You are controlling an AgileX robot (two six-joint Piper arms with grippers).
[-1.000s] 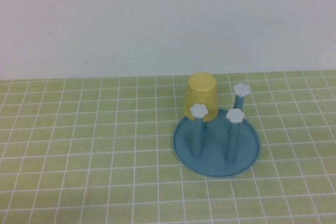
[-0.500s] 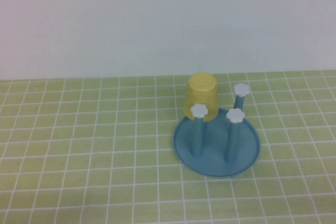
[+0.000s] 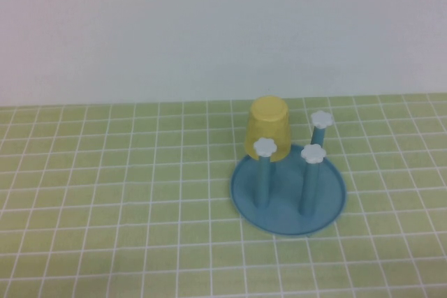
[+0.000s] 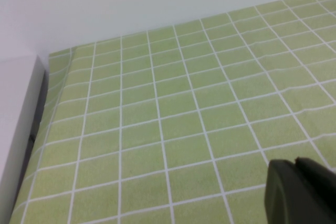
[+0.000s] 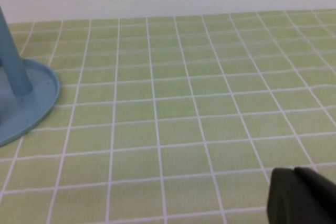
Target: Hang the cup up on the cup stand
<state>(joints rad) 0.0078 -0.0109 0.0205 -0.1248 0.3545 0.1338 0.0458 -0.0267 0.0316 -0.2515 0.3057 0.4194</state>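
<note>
Nothing has shifted over the last second: the cup [image 3: 267, 130] sits in the same spot as before, inverted over the rear-left peg of the cup stand [image 3: 288, 200], mouth down and base up. That stillness suggests the hanging is done and both arms have drawn back, since neither shows in the high view.

The left pincer [image 4: 302, 192] appears only as a dark tip in its wrist view, pressed together and holding nothing, low over bare tabletop [image 3: 105, 193] near the table's edge. The right pincer [image 5: 304, 195] is likewise pressed together and empty, low over the tabletop with the stand's rim and one peg off to one side of its view, well apart from it.

The cup is smooth, pale-yellow plastic, tapered and handleless. The stand is a shallow round blue dish with a raised rim; three slim upright blue pegs remain visible, each capped by a white flower-shaped top. The tabletop carries a matte green covering printed with a white grid.
</note>
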